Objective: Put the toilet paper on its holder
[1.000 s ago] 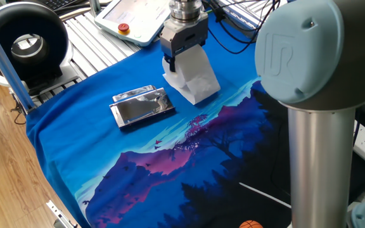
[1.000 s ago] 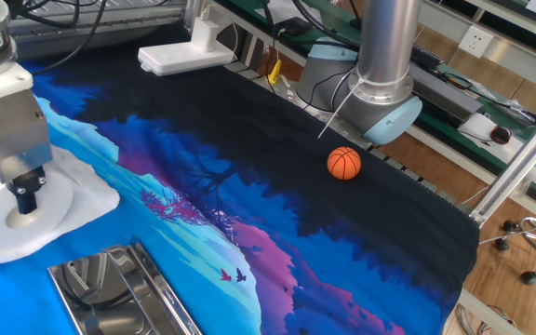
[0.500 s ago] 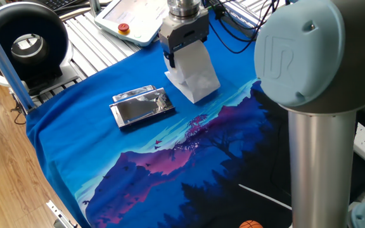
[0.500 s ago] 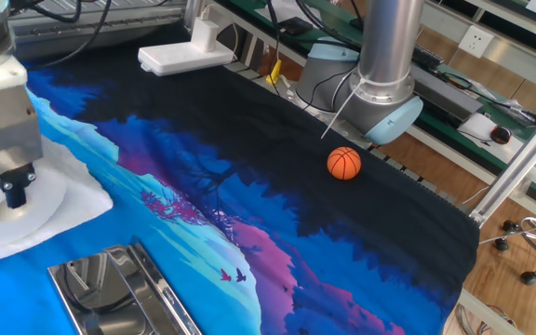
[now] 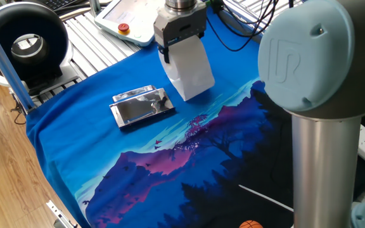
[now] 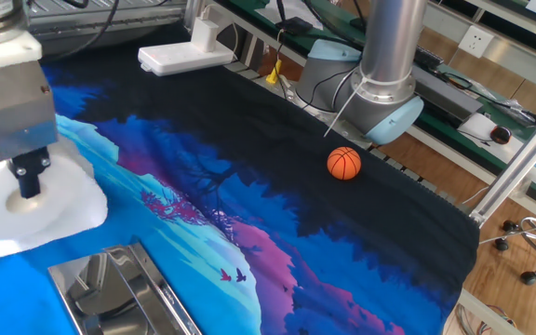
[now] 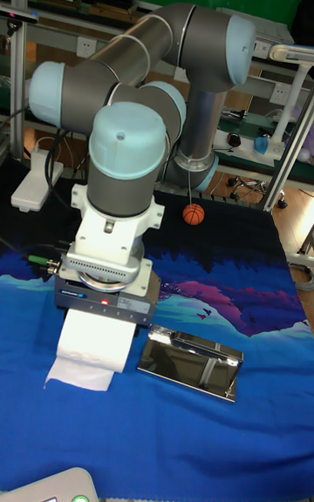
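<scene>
Since a second ago, the gripper [image 5: 165, 60] is rising and drifting slightly toward the pendant [image 5: 134, 16], and the toilet paper [image 5: 191, 68] is going up with it, its lower edge now hanging above the blue cloth [image 5: 125, 164]. The dark fingers are reaching down at the roll's two ends, so the jaws are clamping the roll end to end. A loose sheet is trailing from the roll's base. Just beside the roll, apart from it, the shiny holder [image 5: 142, 106] is lying flat on the cloth. Farther off, a small basketball [image 6: 343, 163] is sitting near the arm's base [image 6: 385, 106].
</scene>
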Controlling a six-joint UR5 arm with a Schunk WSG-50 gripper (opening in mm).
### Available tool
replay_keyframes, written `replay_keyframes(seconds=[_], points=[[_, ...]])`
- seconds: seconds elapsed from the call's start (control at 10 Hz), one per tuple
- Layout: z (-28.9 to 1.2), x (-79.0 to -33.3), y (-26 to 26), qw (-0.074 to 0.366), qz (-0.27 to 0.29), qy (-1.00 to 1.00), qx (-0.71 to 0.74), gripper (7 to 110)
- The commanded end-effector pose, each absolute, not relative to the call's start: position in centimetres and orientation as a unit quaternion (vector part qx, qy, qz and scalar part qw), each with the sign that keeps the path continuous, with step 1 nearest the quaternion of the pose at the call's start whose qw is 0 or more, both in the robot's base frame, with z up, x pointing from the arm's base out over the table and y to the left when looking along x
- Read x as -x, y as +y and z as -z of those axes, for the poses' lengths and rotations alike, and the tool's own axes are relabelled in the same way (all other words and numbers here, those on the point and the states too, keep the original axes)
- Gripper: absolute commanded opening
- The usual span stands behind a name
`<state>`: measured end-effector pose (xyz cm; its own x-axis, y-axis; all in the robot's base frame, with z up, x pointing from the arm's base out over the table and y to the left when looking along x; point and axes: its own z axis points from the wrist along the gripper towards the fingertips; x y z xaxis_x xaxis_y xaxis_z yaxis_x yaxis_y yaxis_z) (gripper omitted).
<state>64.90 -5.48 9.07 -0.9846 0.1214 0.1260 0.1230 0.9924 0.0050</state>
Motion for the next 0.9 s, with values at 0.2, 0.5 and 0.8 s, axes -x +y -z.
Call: replay_keyframes(seconds=[0.2, 0.5, 0.8], points=[[-9.8, -65.4, -1.8, 0.066, 0.033, -0.994, 0.083, 7], [-8.2, -65.7, 0.1, 0.066, 0.034, -0.993, 0.093, 7], [-7.6, -64.5, 0.3, 0.085, 0.027, -0.993, 0.083, 7]])
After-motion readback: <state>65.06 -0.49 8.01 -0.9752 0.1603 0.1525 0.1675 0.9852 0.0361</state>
